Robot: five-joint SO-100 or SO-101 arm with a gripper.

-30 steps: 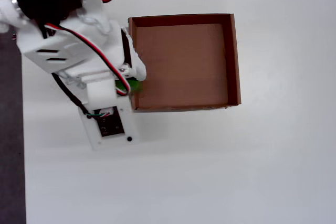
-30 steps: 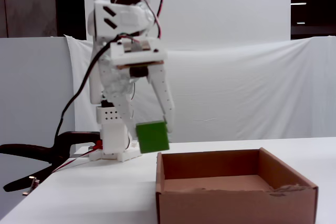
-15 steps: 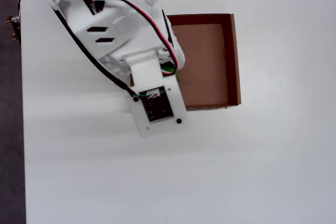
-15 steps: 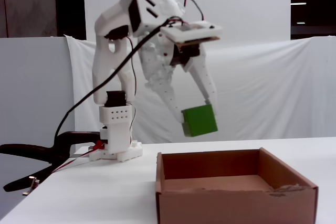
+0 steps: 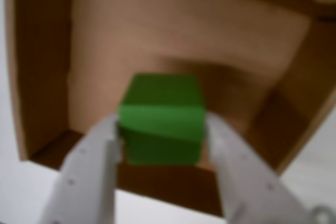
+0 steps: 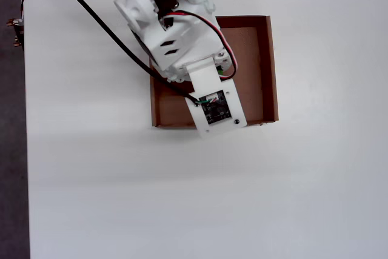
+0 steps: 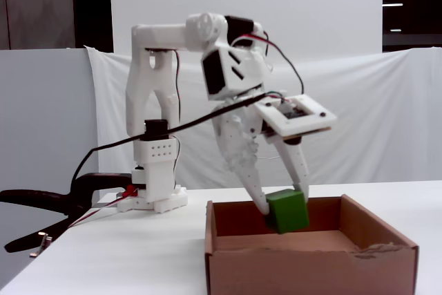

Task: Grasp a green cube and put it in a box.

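Gripper (image 7: 284,213) is pinching the green cube (image 7: 288,211), one finger on each side face; in the wrist view both white fingers (image 5: 89,174) press flat against the cube (image 5: 161,119), no visible gap. Cube is inside the footprint of the box (image 7: 311,267) and sits partly below the rim line in the fixed view, upper part still above the wall tops. It's tilted slightly. Can't tell from the fixed view whether its underside touches the box floor; wrist view shows the brown floor (image 5: 173,51) behind and around the cube with a shadow past it, but the picture is blurred. In the overhead view the arm (image 6: 176,34) reaches over the left part of the box (image 6: 270,65) and hides most of the cube; the wrist camera board (image 6: 216,107) hangs over the near wall. Box is open, with low cardboard walls, and stands on the white tabletop (image 6: 242,198). Arm base (image 7: 153,184) stands at the back left in the fixed view, with a black clamp (image 7: 48,202) further left at the tabletop edge. Red and black cables (image 7: 276,50) run along the arm. White cloth backdrop (image 7: 373,115) behind.
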